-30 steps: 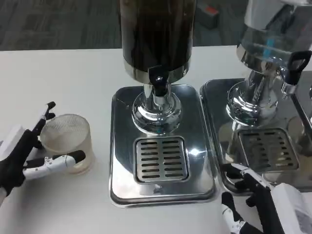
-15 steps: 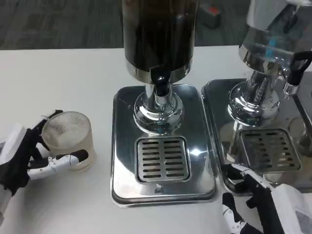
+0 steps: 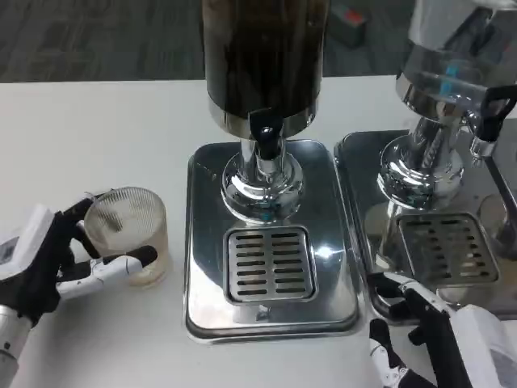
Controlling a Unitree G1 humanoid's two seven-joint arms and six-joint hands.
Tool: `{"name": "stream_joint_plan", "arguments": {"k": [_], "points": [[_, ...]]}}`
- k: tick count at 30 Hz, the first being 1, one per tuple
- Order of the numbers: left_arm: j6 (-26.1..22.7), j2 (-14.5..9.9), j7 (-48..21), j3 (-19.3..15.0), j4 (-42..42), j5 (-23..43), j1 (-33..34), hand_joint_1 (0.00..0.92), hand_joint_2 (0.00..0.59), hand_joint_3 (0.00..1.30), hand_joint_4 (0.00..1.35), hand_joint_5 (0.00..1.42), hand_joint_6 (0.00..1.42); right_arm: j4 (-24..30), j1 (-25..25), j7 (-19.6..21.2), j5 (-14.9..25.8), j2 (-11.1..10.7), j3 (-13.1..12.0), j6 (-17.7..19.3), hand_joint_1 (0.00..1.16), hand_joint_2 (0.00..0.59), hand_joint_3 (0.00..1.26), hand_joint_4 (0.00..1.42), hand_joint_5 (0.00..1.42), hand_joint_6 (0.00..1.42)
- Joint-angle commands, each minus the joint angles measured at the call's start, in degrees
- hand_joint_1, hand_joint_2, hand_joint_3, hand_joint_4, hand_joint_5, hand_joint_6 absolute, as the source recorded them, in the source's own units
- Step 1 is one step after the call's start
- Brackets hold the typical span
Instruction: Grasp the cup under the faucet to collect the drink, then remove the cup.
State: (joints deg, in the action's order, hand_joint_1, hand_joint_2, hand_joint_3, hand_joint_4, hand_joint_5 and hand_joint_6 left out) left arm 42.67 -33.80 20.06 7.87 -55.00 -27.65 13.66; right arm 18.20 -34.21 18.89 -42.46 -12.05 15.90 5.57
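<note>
Cup (image 3: 128, 234): a ribbed, translucent tumbler that stood upright on the white counter (image 3: 97, 121), just left of the steel drip tray (image 3: 202, 242) and apart from the faucet (image 3: 265, 137). Left hand (image 3: 56, 263): placed around the cup, with one finger curled behind its far-left side and another lying across its near side, so that the cup sat between them; contact looked close, though whether the grip was firm could not be told. Dispenser (image 3: 262, 56): a dark-filled cylinder on a chrome pedestal, standing at the far end of the tray, with the faucet above a slotted grate (image 3: 268, 263) that carried nothing. Right hand (image 3: 420, 331): at the near right corner, fingers spread apart and holding nothing, one fingertip near the edge of a second tray (image 3: 355, 178). Second dispenser (image 3: 444, 81): clear-bodied, standing to the far right on that tray.
</note>
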Motion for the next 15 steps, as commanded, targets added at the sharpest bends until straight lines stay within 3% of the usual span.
{"name": "stream_joint_plan", "arguments": {"k": [1, 10, 15], "points": [[0.2, 0.4, 1.9, 0.8, -0.5, -1.0, 0.6, 0.302, 0.056, 0.37, 0.55, 0.77, 1.21, 0.4, -0.1, -0.1, 0.0, -0.2, -0.5, 0.5, 0.74, 0.519, 0.33, 0.32, 0.40, 0.60], [-2.1, 1.0, 6.9, 2.2, 0.5, -4.2, 0.7, 0.315, 0.063, 0.51, 0.69, 0.90, 1.38, 0.0, 0.2, 0.1, 0.2, 0.1, -0.3, 0.7, 0.73, 0.529, 0.33, 0.32, 0.40, 0.60], [-3.0, 1.3, 9.4, 2.7, 0.8, -5.1, 0.7, 0.374, 0.068, 0.57, 0.74, 0.96, 1.42, -0.3, 0.4, 0.4, 0.4, 0.3, -0.3, 0.8, 0.73, 0.532, 0.34, 0.32, 0.40, 0.60]]}}
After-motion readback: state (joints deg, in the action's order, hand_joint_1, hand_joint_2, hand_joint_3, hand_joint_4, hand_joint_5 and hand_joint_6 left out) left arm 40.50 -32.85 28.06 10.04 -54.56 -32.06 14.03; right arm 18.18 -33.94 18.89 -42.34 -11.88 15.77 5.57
